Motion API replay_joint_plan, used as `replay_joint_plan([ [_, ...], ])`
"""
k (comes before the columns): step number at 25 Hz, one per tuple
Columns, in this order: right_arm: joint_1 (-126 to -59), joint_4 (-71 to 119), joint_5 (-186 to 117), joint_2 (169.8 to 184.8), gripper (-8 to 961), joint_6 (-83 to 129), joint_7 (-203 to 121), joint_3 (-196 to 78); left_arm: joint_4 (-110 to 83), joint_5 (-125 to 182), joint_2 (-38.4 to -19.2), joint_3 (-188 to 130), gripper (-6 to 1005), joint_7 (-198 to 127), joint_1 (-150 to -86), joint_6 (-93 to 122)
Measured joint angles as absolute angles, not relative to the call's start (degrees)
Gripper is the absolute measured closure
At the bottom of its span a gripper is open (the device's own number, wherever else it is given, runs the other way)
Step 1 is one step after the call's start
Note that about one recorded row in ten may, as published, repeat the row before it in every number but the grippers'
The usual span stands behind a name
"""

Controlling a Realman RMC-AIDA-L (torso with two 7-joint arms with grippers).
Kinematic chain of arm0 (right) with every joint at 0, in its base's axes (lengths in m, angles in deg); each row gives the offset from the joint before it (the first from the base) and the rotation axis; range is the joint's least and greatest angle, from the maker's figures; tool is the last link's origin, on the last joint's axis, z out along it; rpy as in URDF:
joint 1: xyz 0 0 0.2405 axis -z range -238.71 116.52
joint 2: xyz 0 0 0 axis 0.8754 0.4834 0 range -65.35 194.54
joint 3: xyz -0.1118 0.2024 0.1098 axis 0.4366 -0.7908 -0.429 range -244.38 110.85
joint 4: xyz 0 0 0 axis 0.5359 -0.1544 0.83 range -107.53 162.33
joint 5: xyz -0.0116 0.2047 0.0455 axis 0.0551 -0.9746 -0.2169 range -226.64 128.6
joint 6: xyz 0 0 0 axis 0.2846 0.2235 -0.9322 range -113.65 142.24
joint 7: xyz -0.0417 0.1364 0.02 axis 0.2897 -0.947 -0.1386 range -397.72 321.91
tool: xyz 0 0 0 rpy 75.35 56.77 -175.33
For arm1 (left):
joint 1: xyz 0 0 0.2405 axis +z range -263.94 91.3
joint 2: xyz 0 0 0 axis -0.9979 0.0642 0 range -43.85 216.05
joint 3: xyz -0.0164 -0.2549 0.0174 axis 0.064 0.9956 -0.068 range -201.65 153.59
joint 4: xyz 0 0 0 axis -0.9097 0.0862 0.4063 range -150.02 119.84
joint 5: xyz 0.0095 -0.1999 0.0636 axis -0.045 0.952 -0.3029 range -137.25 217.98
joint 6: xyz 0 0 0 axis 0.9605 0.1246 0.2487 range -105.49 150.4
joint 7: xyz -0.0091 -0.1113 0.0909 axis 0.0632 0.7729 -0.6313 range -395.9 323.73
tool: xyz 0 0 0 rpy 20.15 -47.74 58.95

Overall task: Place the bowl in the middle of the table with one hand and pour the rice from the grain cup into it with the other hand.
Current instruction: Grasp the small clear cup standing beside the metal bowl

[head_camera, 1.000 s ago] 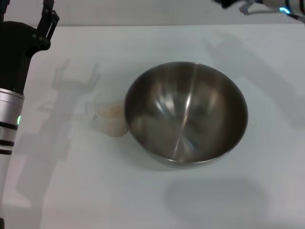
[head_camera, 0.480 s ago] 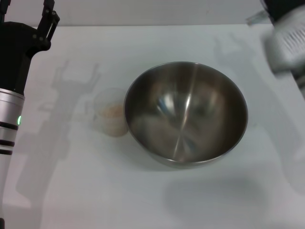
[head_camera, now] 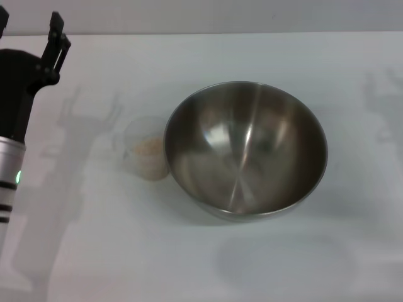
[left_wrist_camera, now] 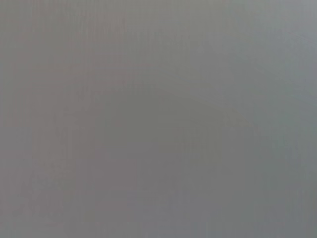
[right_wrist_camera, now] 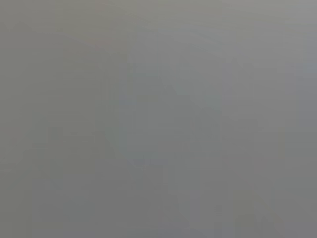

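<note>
Table (head_camera: 189, 264): plain white top, filling the head view from the near edge to the far edge under a pale wall. Bowl (head_camera: 245, 150): large, round, shiny steel, standing upright near the middle of the table, slightly toward the robot's right; its brushed inside shows only reflections, with no grains in it. Grain cup (head_camera: 143, 150): small, clear plastic, upright on the table on the bowl's left side, its wall just beside or touching the bowl's rim; which of the two cannot be told. Rice (head_camera: 148, 157): pale beige heap in the lower part of the cup, none seen on the table. Left gripper (head_camera: 28, 25): black, at the far left corner of the head view, raised above the table and well apart from the cup and the bowl; two thin fingers (head_camera: 56, 39) point away from the robot with an evident gap between them and nothing held in that gap. Its silver-and-black arm runs down the left edge, with a small green light lit on it. The arm's shadow falls on the table to the left of the cup. Right gripper: outside the head view; only a faint shadow lies on the far right of the table. Both wrist views: uniform grey, nothing identifiable.
</note>
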State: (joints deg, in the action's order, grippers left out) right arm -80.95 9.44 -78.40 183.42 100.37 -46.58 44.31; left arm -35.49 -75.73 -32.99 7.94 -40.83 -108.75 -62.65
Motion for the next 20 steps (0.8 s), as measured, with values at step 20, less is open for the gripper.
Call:
replay_joint_plan([
  [20, -84.94, 20.07, -78.85, 183.05, 230, 94.35, -52.32, 29.12, -34.59, -75.84, -32.82, -1.71, 185, -41.26, -99.89, -62.71],
])
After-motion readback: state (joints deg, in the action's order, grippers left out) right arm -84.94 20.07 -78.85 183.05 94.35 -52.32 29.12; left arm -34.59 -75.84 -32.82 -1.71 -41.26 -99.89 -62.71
